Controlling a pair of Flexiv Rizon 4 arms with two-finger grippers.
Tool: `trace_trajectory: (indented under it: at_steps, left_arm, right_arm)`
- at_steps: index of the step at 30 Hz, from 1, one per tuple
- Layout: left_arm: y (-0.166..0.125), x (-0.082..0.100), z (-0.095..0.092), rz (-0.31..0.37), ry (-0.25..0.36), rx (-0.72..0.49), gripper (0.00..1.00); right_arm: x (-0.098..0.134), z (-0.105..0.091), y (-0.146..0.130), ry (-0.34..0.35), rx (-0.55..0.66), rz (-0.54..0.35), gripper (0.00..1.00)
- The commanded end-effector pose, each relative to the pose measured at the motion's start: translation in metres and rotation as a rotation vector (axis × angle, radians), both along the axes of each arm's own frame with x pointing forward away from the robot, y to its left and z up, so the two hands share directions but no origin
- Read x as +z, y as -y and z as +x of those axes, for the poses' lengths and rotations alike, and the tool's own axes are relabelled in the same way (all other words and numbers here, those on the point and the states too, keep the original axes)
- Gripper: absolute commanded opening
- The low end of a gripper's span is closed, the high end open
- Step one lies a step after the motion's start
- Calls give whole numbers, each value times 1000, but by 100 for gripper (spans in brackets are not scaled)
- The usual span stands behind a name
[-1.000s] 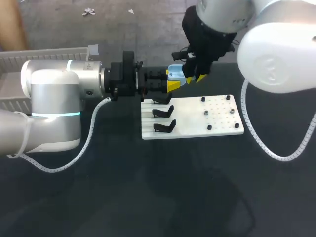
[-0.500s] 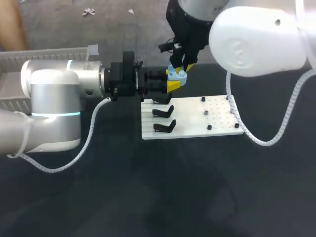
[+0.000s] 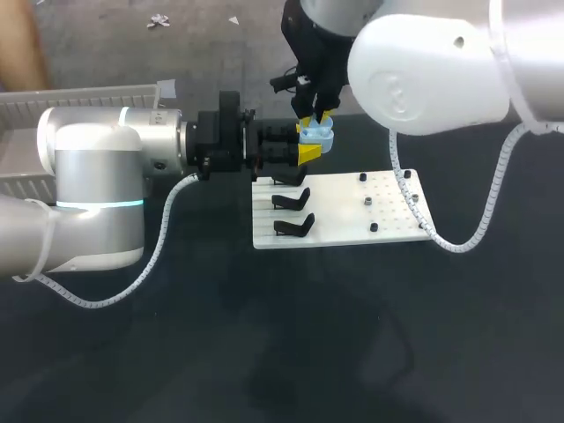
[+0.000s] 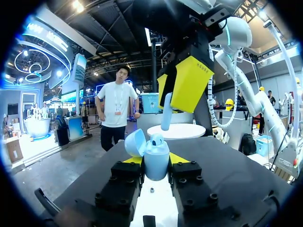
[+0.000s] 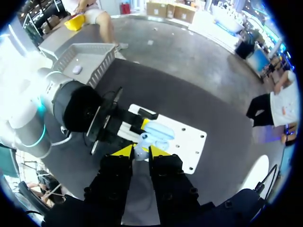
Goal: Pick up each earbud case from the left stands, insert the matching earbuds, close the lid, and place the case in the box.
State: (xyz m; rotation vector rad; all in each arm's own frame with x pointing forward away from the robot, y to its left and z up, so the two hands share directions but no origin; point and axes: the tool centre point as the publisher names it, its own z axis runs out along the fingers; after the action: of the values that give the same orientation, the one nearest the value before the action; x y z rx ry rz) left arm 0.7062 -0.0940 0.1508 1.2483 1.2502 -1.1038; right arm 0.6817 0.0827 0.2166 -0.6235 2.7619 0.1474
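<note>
Head view: your right tool, gripping a pale-blue earbud, has swung over the open-lidded pale-blue case your left tool clamps, so insertion looks next.

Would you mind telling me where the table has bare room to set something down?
The table is bare along the near side of the white board. It is crowded at the board's far left corner, where the left gripper holding the blue case and the right gripper with an earbud meet by the black stands.
</note>
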Motion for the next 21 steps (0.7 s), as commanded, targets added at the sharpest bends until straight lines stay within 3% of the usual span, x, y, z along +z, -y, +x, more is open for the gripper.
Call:
trace_trajectory:
  at_steps: [1, 21]
  left_arm:
    - [0, -1, -2, -5, 6, 7, 0]
    - [0, -1, -2, -5, 6, 7, 0]
  right_arm:
    - [-2, -1, 2, 15, -2, 11, 0]
    - [-2, 0, 2, 18, -1, 21, 0]
